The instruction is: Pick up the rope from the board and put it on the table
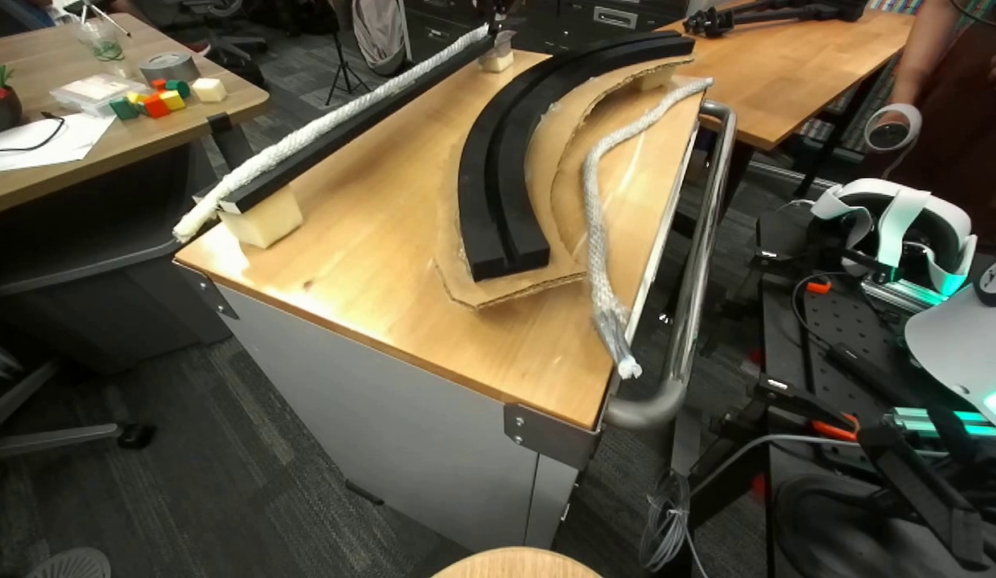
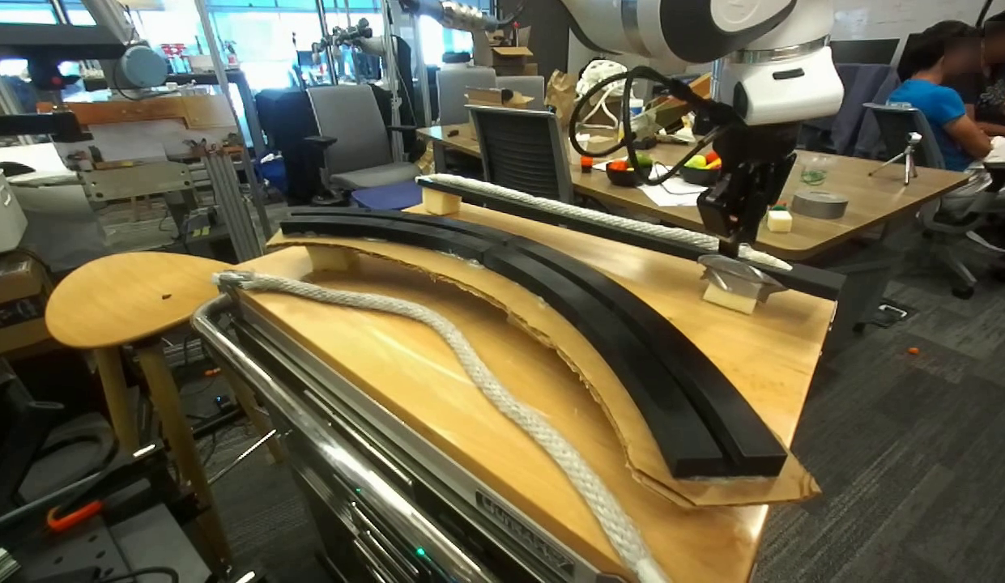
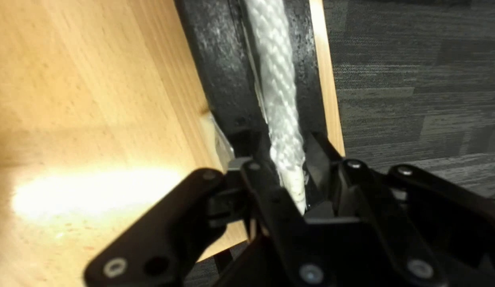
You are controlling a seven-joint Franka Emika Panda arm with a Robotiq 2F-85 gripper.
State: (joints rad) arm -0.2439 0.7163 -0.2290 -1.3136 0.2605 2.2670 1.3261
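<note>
One loose rope (image 1: 598,205) lies wavy on the table (image 1: 345,265), between the board (image 1: 558,132) and the metal rail (image 2: 336,448), apart from the black channel (image 1: 475,185). A straight rope (image 3: 277,71) sits along the bar (image 3: 231,79), which is propped on pale blocks (image 1: 265,217). The gripper (image 3: 288,156) points down at one end of it, jaws on either side of the straight rope's tip; whether they are clenched on it, I can't tell.
</note>
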